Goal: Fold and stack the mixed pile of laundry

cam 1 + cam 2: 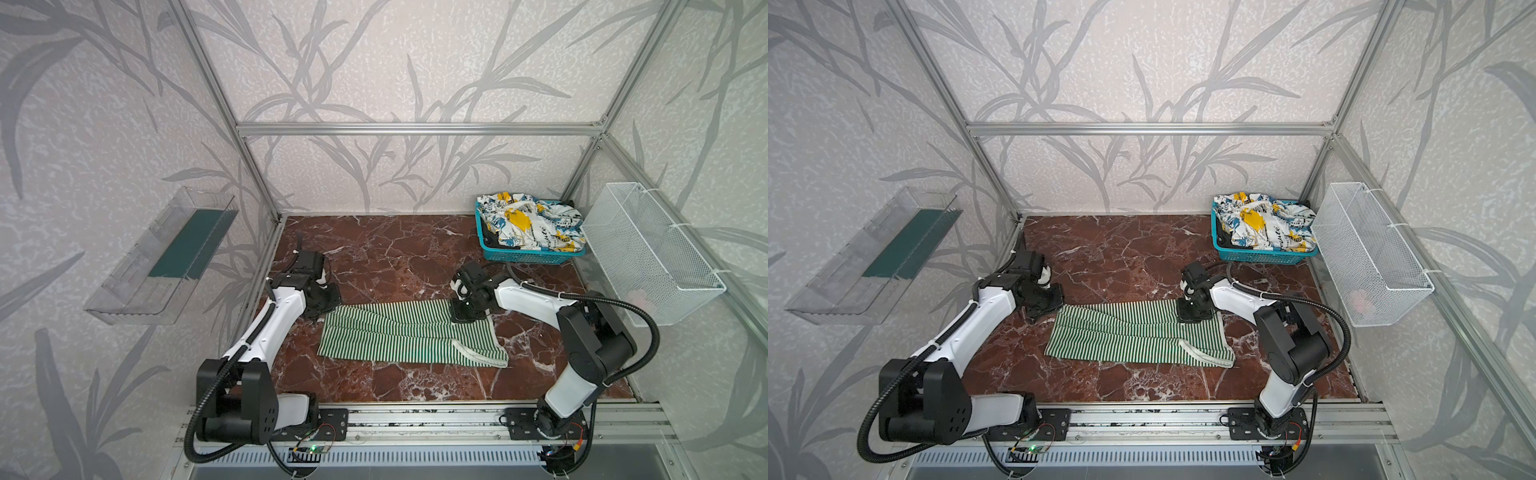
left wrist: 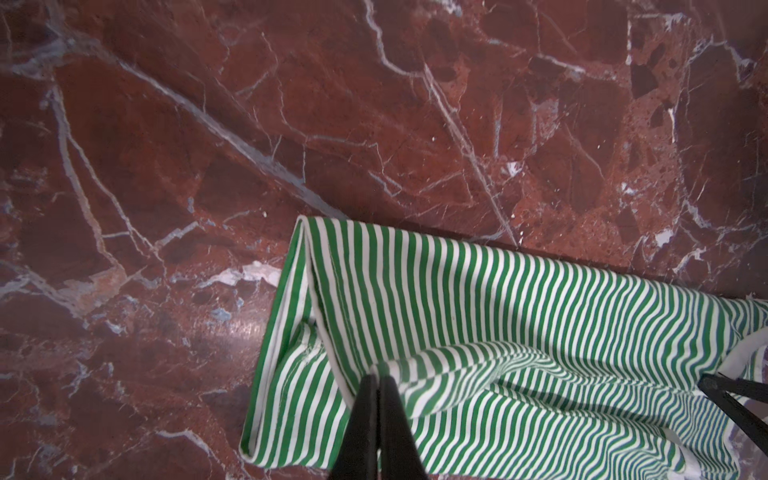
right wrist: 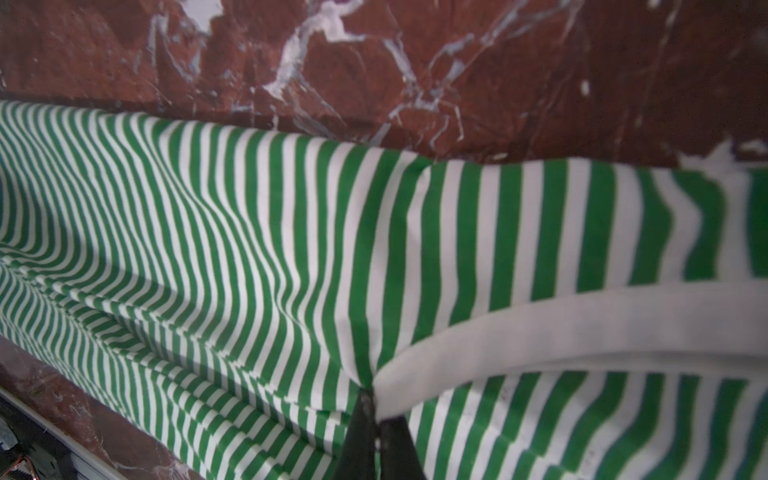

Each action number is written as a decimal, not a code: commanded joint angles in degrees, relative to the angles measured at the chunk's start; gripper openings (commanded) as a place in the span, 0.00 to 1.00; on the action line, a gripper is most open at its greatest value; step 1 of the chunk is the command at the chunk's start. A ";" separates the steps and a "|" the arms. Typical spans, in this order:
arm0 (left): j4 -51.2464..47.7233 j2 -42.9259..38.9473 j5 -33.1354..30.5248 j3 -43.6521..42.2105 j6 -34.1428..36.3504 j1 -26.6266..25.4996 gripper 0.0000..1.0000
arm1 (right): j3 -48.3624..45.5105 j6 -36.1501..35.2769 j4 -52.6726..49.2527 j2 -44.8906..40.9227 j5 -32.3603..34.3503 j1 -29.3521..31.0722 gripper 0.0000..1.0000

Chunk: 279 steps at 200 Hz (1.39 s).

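**Left gripper [image 2: 376, 380], right gripper [image 3: 372, 395] — both clamped on the striped garment [image 1: 399, 336]**

On the left, pinches a raised fold at the cloth's far left corner. On the right, nips the white band in from the far edge near the right end. Fingers pressed together, only fabric between. Lies spread mid-table on the red marble tabletop [image 1: 374, 257] — well apart from the printed garment [image 1: 528, 226] heaped in the teal basket [image 1: 523, 254].

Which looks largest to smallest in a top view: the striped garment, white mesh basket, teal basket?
Largest, tied: striped garment and white mesh basket look alike; the basket hangs nearer the camera, so unranked.
Smallest: teal basket.
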 commanded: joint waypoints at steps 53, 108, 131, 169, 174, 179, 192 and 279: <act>16.52 10.69 -6.95 10.91 6.15 1.15 0.00 | 15.81 -5.60 -6.64 3.21 -1.67 -4.06 0.00; 14.52 19.19 -8.25 16.19 8.49 1.77 0.00 | 14.11 -5.01 -5.74 2.10 -3.54 -4.07 0.00; 14.39 17.61 -10.22 13.09 7.25 1.85 0.00 | 9.58 -4.48 -4.42 0.13 -3.65 -3.77 0.00; 19.34 10.61 -12.15 3.70 3.62 1.89 0.00 | 1.81 -3.06 -1.39 -5.25 -2.84 -1.96 0.00; 20.00 9.90 -12.27 2.52 3.21 1.93 0.00 | 0.87 -2.87 -0.89 -5.73 -2.55 -1.65 0.00; 20.51 9.14 -12.51 1.48 2.77 1.99 0.00 | 0.06 -2.73 -0.59 -6.13 -2.26 -1.26 0.00; 21.49 7.44 -12.99 -1.33 1.39 1.99 0.00 | -2.10 -2.06 0.35 -7.15 -1.24 -0.28 0.00; 9.13 7.74 0.89 -0.31 -2.37 1.93 0.13 | -8.02 1.04 4.19 -8.38 0.92 4.41 0.00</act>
